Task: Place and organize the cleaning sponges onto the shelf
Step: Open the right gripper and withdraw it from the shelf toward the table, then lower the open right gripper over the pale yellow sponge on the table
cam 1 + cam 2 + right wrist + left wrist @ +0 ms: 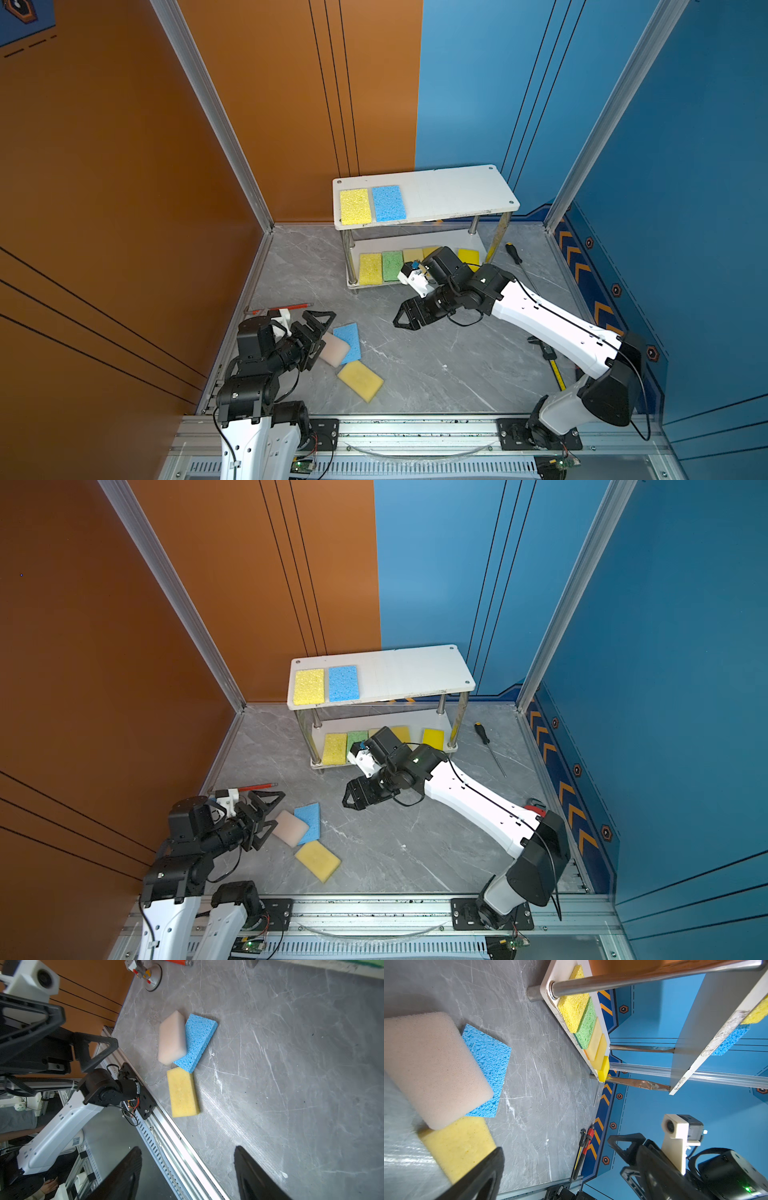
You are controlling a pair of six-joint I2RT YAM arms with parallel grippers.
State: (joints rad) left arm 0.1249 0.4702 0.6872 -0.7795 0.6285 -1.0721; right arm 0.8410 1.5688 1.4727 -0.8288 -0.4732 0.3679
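Observation:
The shelf (pixel 457 191) stands at the back of the floor. Its top board carries a yellow sponge (pixel 355 206) and a blue one (pixel 388 203). On the lower board lie a yellow (pixel 370 269), a green (pixel 392 266), a tan (pixel 412 254) and two more yellow sponges, partly hidden by my right arm. On the floor a whitish-pink sponge (pixel 336 349) overlaps a blue sponge (pixel 349 338), with a yellow sponge (pixel 360 380) beside them. My left gripper (pixel 322 334) is open well above the floor near the whitish-pink sponge. My right gripper (pixel 405 320) hangs open and empty in front of the shelf.
A black-and-yellow screwdriver (pixel 515 255) lies right of the shelf. A red-handled tool (pixel 286 308) rests by the left wall, and a yellow-and-black tool (pixel 555 365) lies under my right arm. An aluminium rail (pixel 415 428) borders the front edge.

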